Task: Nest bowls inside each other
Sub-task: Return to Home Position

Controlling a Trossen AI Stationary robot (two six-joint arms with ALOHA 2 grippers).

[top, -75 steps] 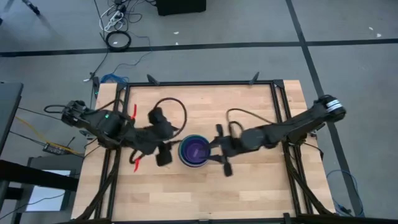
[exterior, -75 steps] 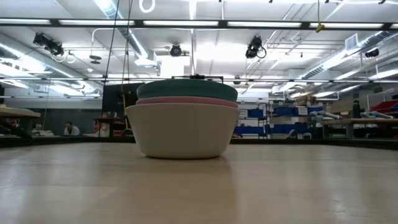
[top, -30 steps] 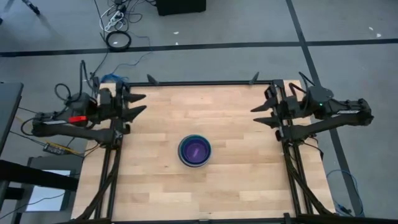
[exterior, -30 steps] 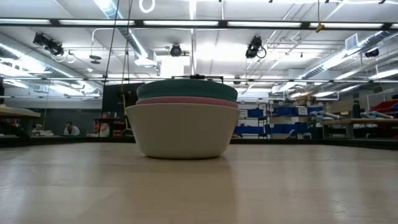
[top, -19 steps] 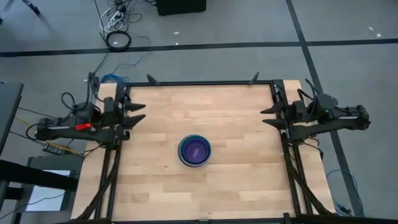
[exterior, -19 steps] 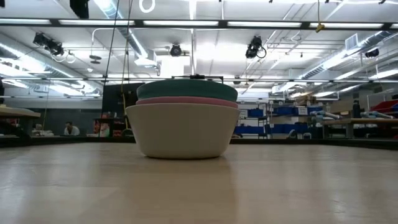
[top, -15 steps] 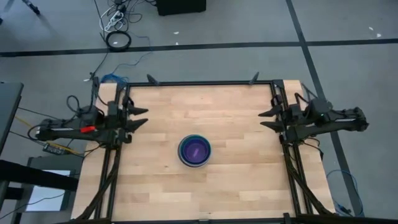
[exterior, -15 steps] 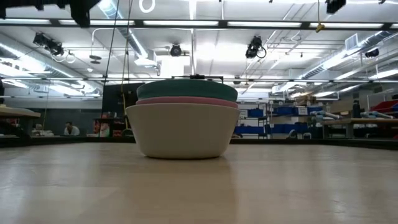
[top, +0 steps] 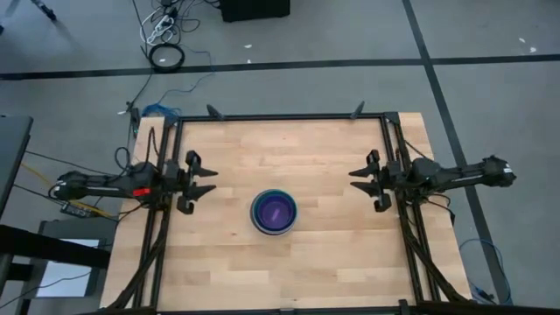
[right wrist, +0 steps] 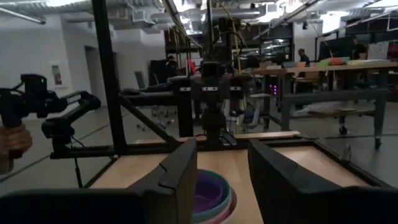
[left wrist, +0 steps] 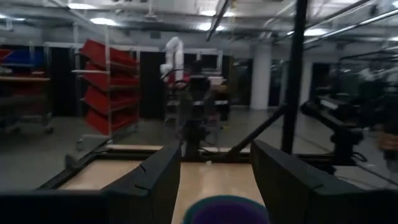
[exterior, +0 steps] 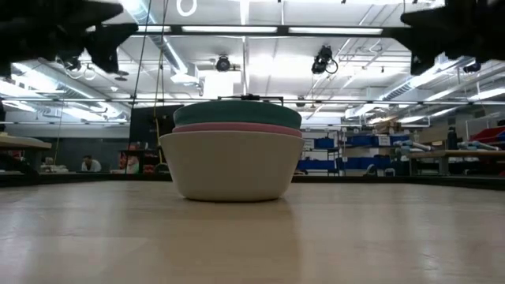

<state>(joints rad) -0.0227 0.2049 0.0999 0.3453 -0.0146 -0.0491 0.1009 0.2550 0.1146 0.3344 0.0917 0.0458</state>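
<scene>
Figure: bare wooden tabletop (exterior: pixel 252 237) in the foreground. At its centre stand the bowls (top: pixel 274 212), nested in one stack. The grey-white bowl (exterior: pixel 231 166) is outermost, a pink rim (exterior: pixel 237 127) and a teal rim (exterior: pixel 237 114) show above it, and the purple bowl (top: pixel 276 211) lies innermost (seen from above). The left tool (top: pixel 213 180) hangs just inside the left edge and the right tool (top: pixel 353 179) just inside the right edge. Both are well apart from the stack, with fingers spread and empty. Beyond the tabletop stands a red shelf rack (left wrist: pixel 102 93).
</scene>
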